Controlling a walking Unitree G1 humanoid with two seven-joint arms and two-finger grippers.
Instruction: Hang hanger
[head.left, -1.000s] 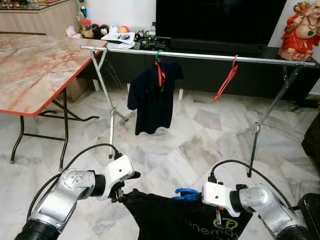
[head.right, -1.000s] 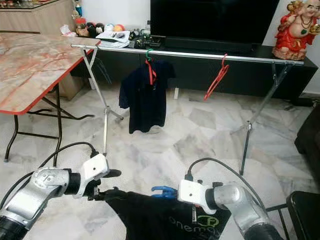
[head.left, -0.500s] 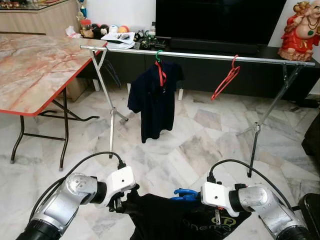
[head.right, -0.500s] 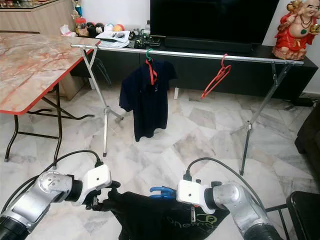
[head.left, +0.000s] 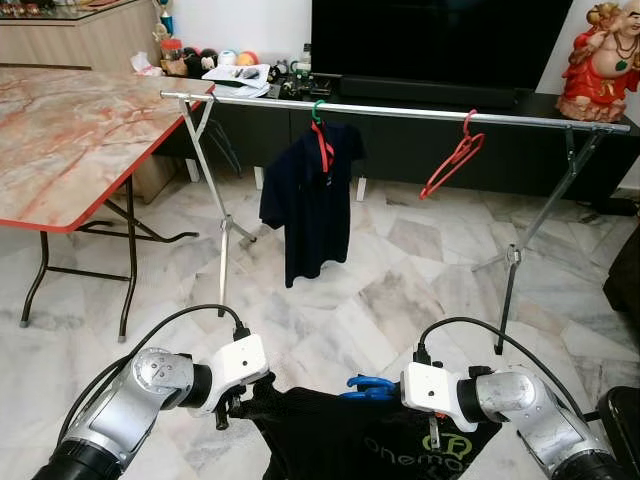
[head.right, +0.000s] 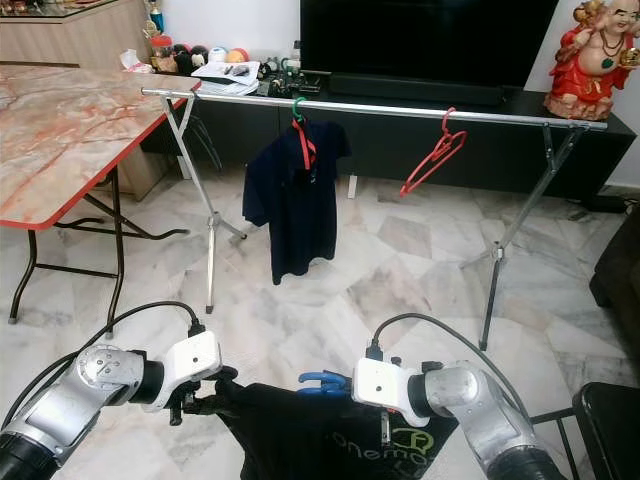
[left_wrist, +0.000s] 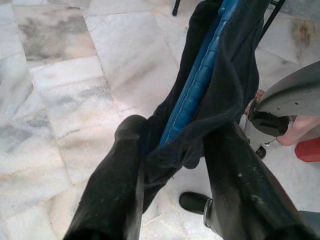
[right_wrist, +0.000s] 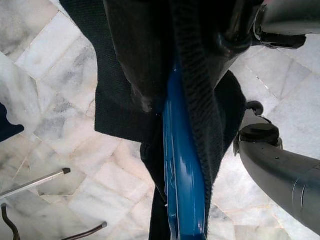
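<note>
A blue hanger with a black shirt draped on it hangs low in front of me, between my two grippers. My left gripper is open around the shirt's shoulder and the hanger arm inside it. My right gripper is shut on the blue hanger near its hook, and cloth covers its fingers. Farther ahead stands a silver clothes rail. It carries a navy shirt on a red hanger and an empty red hanger.
A marble-topped folding table stands at the left. Behind the rail are a dark TV cabinet and a red figurine. A dark object sits at the lower right. What looks like a bare foot shows in the left wrist view.
My left gripper has dropped a little and drawn closer to the right one, bunching the black shirt. On the rail, the navy shirt and the empty red hanger have swung slightly.
</note>
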